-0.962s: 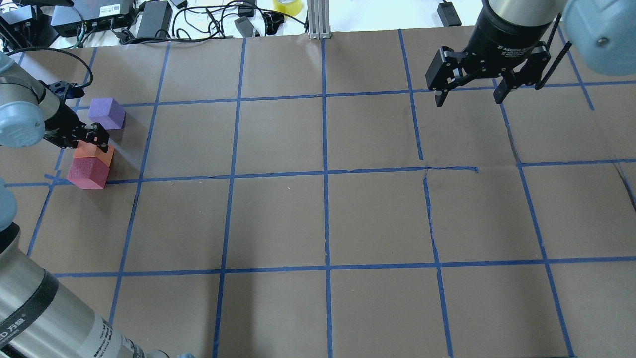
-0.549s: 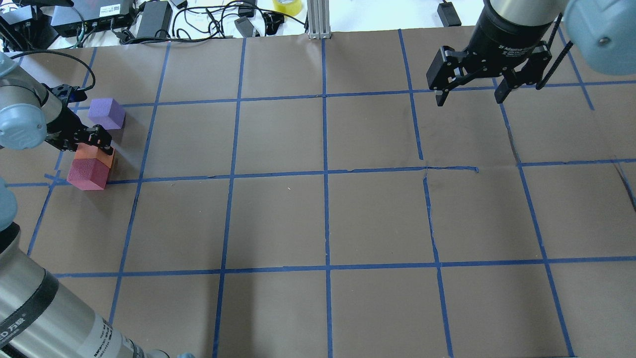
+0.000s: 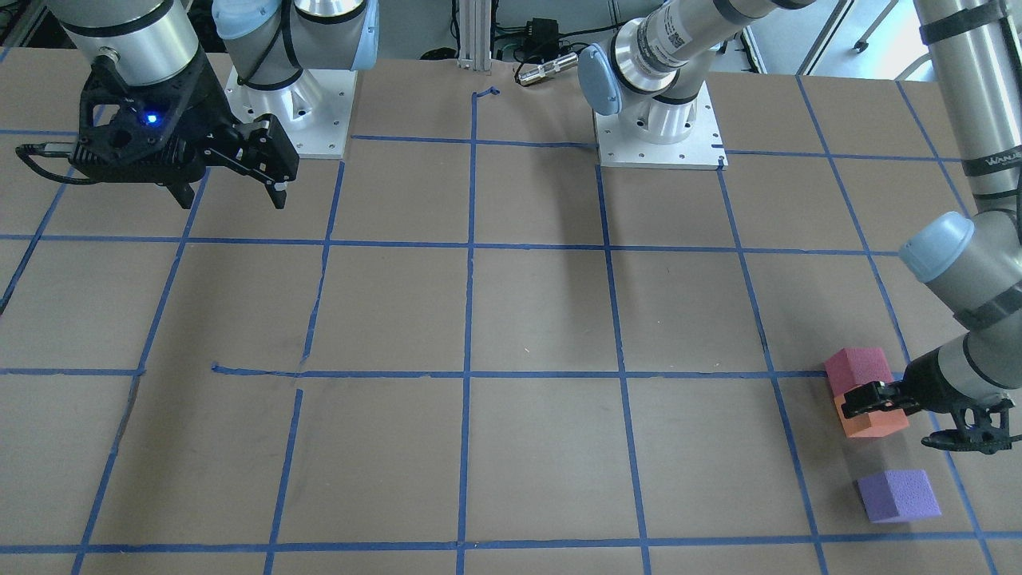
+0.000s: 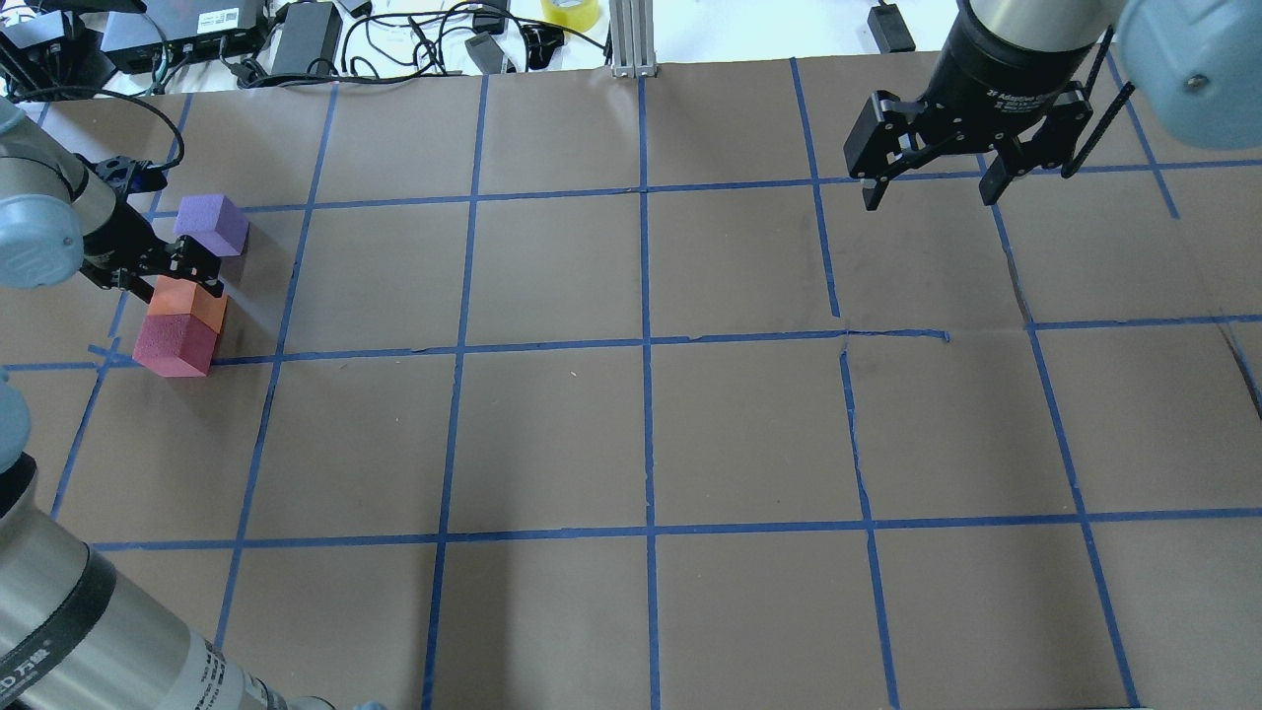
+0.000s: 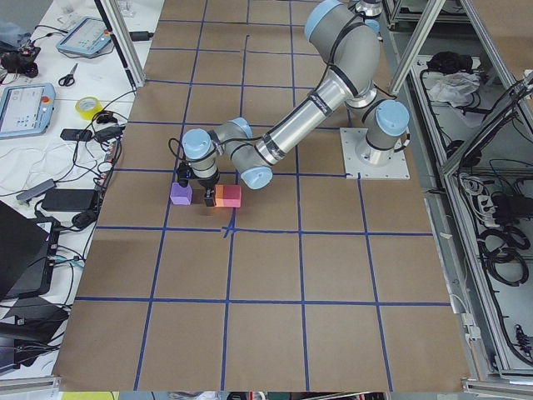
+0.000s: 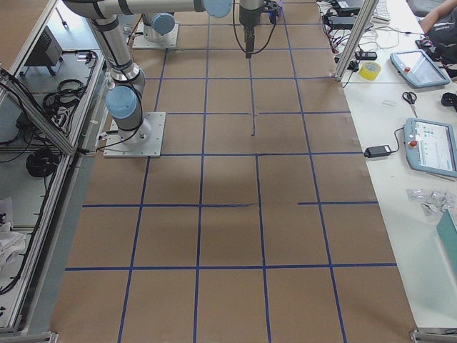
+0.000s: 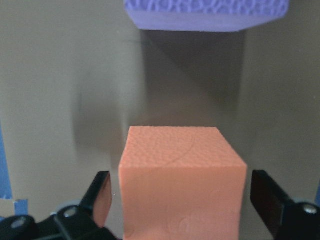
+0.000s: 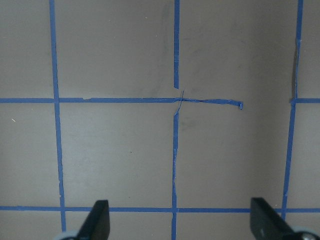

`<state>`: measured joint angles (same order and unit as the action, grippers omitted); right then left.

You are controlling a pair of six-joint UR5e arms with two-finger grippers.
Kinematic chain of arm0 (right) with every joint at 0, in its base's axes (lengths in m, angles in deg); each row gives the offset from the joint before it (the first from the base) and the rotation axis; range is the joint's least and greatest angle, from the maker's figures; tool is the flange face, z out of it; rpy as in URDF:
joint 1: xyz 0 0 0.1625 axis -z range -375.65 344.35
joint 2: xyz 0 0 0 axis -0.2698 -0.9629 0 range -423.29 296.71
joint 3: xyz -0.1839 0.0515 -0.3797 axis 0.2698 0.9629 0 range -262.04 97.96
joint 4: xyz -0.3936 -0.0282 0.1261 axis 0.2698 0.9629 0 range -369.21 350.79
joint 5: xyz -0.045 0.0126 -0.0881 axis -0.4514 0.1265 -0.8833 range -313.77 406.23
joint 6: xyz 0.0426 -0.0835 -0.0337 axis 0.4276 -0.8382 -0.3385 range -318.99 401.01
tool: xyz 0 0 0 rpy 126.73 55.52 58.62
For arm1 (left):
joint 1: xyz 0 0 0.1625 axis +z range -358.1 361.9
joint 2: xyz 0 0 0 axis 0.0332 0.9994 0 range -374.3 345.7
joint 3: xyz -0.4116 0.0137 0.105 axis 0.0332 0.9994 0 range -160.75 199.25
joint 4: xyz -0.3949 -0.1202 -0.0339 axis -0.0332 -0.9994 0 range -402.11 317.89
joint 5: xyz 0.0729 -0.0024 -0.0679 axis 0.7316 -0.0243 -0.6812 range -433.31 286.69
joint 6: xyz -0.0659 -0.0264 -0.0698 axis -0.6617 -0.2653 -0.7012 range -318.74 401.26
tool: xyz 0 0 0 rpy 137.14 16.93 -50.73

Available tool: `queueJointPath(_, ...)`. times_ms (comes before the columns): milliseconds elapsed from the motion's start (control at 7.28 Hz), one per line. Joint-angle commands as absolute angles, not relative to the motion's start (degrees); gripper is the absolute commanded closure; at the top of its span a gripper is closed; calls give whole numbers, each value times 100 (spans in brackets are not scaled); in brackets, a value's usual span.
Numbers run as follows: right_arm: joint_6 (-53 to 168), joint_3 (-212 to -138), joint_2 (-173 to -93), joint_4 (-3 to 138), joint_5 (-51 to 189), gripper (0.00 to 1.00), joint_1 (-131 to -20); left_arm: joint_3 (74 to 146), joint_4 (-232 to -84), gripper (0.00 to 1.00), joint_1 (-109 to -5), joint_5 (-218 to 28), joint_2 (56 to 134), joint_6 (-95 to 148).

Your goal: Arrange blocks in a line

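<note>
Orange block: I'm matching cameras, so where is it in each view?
Front-facing: orange block lower right.
Overhead: orange block far left.
Exterior left: orange block left of centre.
Exterior right: not in it.
Left wrist: orange block bottom centre.
Right wrist: not in it.
Landmark: purple block beside it.

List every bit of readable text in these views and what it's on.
"2F Adaptive": on the body of the right gripper, overhead view; the rest is hidden.
"WAN": on a band of the left arm, front-facing view; the later letters are unclear at the edge.
Print on the same arm's near link, overhead view: cut off, unreadable.
White label on the black box: too small to read.
Blocks: no text.
</note>
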<state>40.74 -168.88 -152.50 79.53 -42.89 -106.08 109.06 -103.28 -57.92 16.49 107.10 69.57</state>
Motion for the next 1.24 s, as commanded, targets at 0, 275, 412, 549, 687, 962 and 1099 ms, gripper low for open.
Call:
queueJointPath(0, 4057, -16888, -15233, 7956, -4289, 0, -10609, 10611, -11910, 0, -6310, 1765, 9877, 6904)
queueJointPath(275, 4066, -16888, -15233, 7948, -4298, 0, -10609, 10259, -13486, 0, -7039, 2054, 8823, 6467)
queueJointPath(412, 4057, -16888, -15233, 7948, -4298, 0, -10609, 10301, -13596, 0, -7513, 2308, 8409, 6351)
queueJointPath(549, 4057, -16888, -15233, 7939, -4298, 0, -10609, 10380, -13589, 0, -8066, 2406, 8118, 6315)
queueJointPath(687, 4057, -16888, -15250, 7939, -4298, 0, -10609, 10398, -13580, 0, -8663, 2311, 7862, 6236)
queueJointPath(962, 4057, -16888, -15242, 7939, -4298, 0, -10609, 10424, -13536, 0, -9335, 2134, 7597, 5178)
queueJointPath(1099, 4057, -16888, -15241, 7939, -4298, 0, -10609, 10494, -13588, 0, -9293, 2178, 7544, 5172)
